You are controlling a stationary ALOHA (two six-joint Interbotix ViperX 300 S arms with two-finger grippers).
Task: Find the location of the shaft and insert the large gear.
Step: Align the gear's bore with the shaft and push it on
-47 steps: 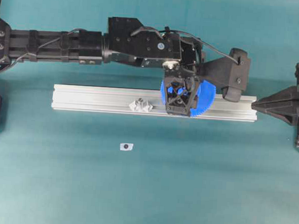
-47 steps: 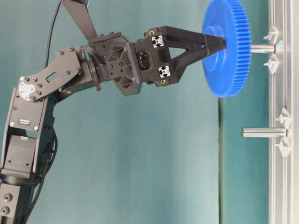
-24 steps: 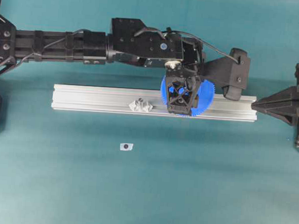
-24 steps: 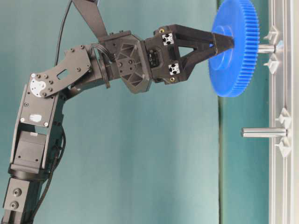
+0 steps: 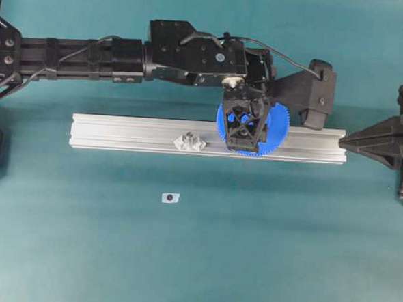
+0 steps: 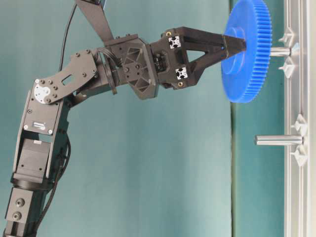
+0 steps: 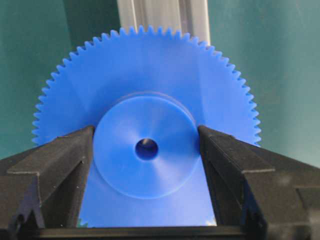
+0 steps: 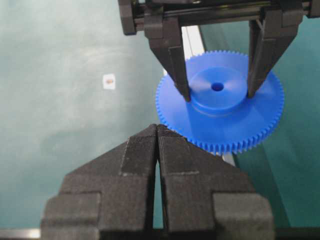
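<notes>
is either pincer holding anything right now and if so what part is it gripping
The left pincer holds the large gear by its raised round hub, one finger on each side. The right pincer is shut and holds nothing.

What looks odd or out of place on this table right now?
A small pale scrap with a dark spot lies alone on the teal mat, below the metal rail. What it is cannot be told. Nothing else stands out.

One view looks straight down on the whole table. A table-level view is turned sideways and sits closer. The left wrist camera looks along its fingers, very near the gear (image 7: 147, 150). The right wrist camera faces the same gear (image 8: 220, 102) from farther back.
</notes>
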